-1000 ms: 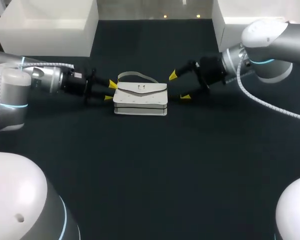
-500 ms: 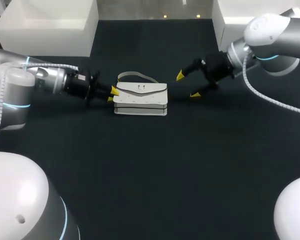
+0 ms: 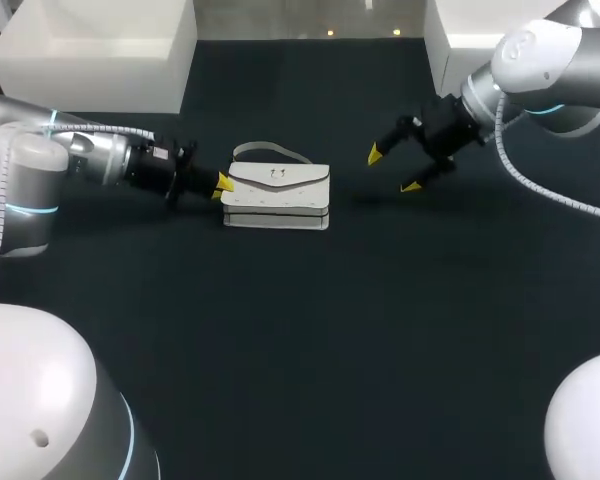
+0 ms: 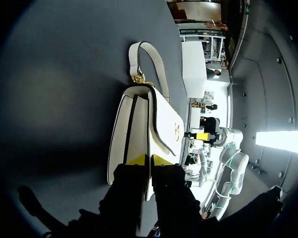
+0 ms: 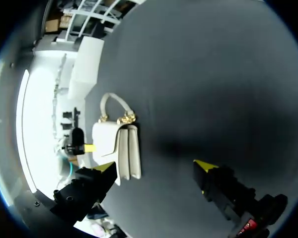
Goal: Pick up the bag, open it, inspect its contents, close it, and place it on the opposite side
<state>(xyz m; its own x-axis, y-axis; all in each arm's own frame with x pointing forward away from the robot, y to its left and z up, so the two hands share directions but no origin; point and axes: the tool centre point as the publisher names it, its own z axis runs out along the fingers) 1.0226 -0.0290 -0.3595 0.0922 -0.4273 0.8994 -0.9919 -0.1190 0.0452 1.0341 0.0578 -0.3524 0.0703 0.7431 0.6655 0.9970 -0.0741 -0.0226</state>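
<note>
**Head view, read left to right.** The left arm (image 3: 70,160) enters from 9 o'clock. Its left pincer (image 3: 220,183) lies against the 9 o'clock end of the white leather-look flap handbag (image 3: 276,196). The handbag lies flat on the dark cloth-covered counter (image 3: 300,350), slightly toward 11 o'clock of the counter's middle. Its flap is down, and its looped white strap (image 3: 270,152) lies at its 12 o'clock side. The right pincer (image 3: 393,171) hangs at the handbag's 3 o'clock, well apart from it, with its jaws wide.

**Left wrist view.** The left pincer (image 4: 149,159) is narrow, and its yellow tips appear to pinch the near end of the handbag (image 4: 139,129) between them. The flap's gold clasp (image 4: 178,128) faces away from the counter.

**Right wrist view.** The right pincer (image 5: 155,166) is spread and holds nothing. The handbag (image 5: 116,144) lies ahead of it, nearer to one finger than to the other.

**Step in hand (judged).** The handbag is being secured for the lift.
- The end pinch is thin, so a slow, level rise would keep the handbag from swinging or slipping.
- The right pincer should line up with the handbag's 3 o'clock end or its flap edge before it closes.
- It should also avoid snagging the strap.

**Edges and room.**
- A white box at 11 o'clock (image 3: 90,50) and another white box at 1 o'clock (image 3: 460,40) bound the far corners.
- Lifting toward 6 o'clock, where the dark counter lies open, looks safest.
- The route to the 3 o'clock side passes under the right arm (image 3: 540,70).
</note>
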